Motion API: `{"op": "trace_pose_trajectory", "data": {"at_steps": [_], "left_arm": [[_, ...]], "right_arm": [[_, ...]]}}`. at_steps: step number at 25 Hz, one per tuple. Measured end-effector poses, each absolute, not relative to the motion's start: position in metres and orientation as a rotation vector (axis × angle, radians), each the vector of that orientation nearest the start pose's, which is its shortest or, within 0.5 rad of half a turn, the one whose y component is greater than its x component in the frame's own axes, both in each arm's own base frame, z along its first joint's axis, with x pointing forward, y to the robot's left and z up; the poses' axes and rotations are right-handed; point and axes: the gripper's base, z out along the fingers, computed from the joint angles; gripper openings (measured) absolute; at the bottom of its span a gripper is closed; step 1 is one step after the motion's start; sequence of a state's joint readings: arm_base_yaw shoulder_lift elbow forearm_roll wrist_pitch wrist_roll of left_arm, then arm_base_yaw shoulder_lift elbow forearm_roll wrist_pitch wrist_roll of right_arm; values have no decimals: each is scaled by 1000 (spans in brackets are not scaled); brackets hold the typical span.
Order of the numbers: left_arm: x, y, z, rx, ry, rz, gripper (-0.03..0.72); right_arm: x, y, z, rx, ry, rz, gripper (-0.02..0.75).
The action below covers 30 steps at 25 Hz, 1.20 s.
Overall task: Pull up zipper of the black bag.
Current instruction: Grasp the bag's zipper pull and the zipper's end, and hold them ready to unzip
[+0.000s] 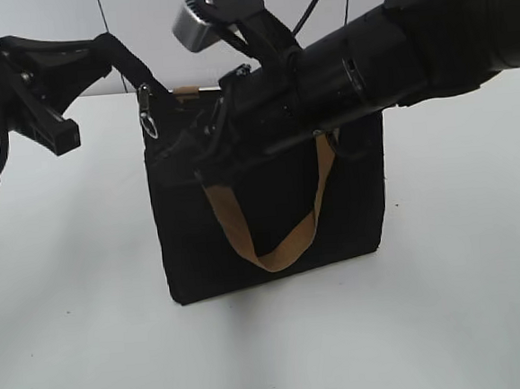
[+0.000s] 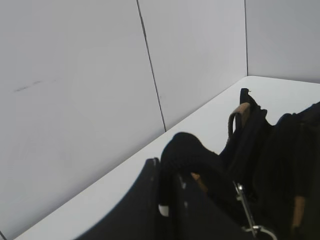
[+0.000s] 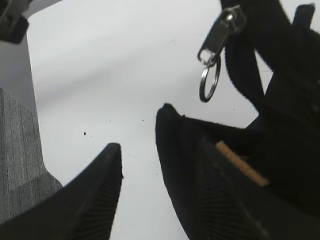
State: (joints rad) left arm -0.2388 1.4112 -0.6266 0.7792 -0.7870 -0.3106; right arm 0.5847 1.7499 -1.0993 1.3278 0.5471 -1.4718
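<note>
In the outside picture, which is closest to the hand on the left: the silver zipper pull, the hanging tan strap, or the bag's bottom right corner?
From the left hand:
1. Silver zipper pull, just below it at the bag's top left corner.
2. Tan strap, hanging mid-front.
3. Bottom right corner of the black bag, farthest.

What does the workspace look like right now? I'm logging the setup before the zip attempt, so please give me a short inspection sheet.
Surface: white table, bare apart from a few tiny dark specks.
Job's things: black bag stands upright; the zipper pull, silver with a ring, hangs at the bag's top left corner; a tan handle loops down the front.
Clutter: nothing seen.
Grippers: left gripper is at the bag's top left corner, seemingly pinching the fabric. Right gripper is open, one finger against the bag, short of the pull.
Panel seams: thin dark lines run up the wall behind.
Surroundings: plain white panelled walls.
</note>
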Motion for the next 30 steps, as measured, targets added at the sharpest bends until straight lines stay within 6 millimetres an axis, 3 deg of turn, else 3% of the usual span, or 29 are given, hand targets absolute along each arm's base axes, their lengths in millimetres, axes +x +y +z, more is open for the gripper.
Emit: {"op": "trace_pose_trajectory", "data": {"at_steps": [9, 15, 30], "left_arm": [[260, -110, 258, 807, 1442, -383, 27], [262, -108, 259, 755, 1450, -388, 27], [261, -108, 262, 728, 1435, -417, 27]], "right_arm": [[300, 253, 254, -989, 1966, 854, 368], [307, 257, 240, -961, 2022, 869, 368], [312, 258, 231, -955, 2043, 834, 357]]}}
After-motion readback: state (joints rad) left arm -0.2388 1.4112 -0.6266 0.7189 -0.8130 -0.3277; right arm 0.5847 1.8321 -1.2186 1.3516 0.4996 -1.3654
